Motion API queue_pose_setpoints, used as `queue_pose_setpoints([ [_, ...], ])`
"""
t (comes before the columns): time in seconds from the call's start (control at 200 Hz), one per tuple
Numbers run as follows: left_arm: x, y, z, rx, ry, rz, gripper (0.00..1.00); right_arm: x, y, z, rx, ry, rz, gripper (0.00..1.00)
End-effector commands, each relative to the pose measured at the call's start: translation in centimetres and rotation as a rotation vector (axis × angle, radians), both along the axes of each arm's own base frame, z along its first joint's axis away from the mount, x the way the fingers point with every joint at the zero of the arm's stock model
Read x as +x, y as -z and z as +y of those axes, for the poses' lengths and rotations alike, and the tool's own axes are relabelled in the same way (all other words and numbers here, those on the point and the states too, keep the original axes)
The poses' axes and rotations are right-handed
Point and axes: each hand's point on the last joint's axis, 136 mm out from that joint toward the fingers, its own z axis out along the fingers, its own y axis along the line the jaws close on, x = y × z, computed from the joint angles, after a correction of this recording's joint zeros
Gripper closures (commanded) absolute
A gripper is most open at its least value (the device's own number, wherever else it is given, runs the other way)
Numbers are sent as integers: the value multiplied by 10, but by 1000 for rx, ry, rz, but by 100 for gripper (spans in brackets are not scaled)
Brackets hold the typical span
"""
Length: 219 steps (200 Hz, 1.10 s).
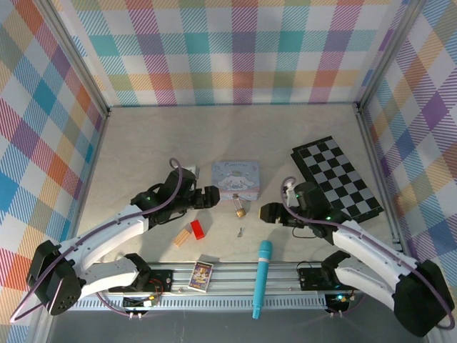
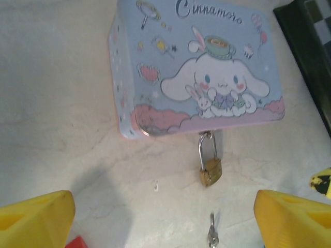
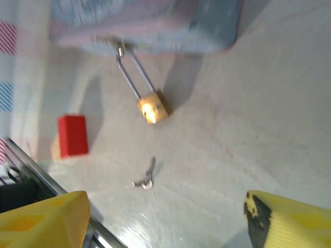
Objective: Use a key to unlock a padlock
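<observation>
Padlock (image 2: 210,172) hooked to tin (image 2: 196,67); key (image 2: 212,235) flat nearby. Left gripper (image 2: 165,221), right gripper (image 3: 166,221) spread, empty. Risk: thin key skids from pinch.

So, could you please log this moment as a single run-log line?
stage: pre-grasp | padlock: hooked on tin | key: loose on table | left gripper: open, empty | right gripper: open, empty

Cartoon tin (image 1: 235,177), checkerboard (image 1: 335,179), blocks (image 1: 191,232), teal stick (image 1: 261,277)
</observation>
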Motion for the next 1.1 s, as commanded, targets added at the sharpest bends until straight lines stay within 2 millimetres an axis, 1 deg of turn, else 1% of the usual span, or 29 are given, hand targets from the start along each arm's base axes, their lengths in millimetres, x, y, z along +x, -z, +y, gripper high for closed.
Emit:
queue_pose_setpoints([
  [0.0, -9, -2, -3, -11, -45, 18, 14, 4, 0, 15, -89, 12, -30, 29],
  [0.175, -14, -2, -5, -45, -88, 22, 19, -4, 5, 52, -162, -83, -44, 43],
  [0.33, -15, -1, 0, -67, -124, 22, 23, -13, 14, 81, -196, -151, -26, 54],
  [0.405, -16, 0, 2, -69, -134, 26, 23, -17, 20, 90, -213, -165, -12, 56],
  [0.495, -18, 0, 4, -71, -137, 28, 24, -20, 25, 97, -225, -179, -7, 57],
  [0.615, -19, 2, 9, -57, -148, 26, 24, -20, 34, 94, -286, -163, 3, 57],
  [0.77, -20, 5, 10, -59, -154, 28, 24, -22, 42, 93, -362, -170, 3, 57],
  [0.865, -21, 8, 12, -53, -161, 30, 24, -22, 47, 87, -424, -155, 7, 58],
  [1.09, -22, 14, 13, -55, -170, 39, 24, -23, 54, 86, -476, -160, 20, 62],
])
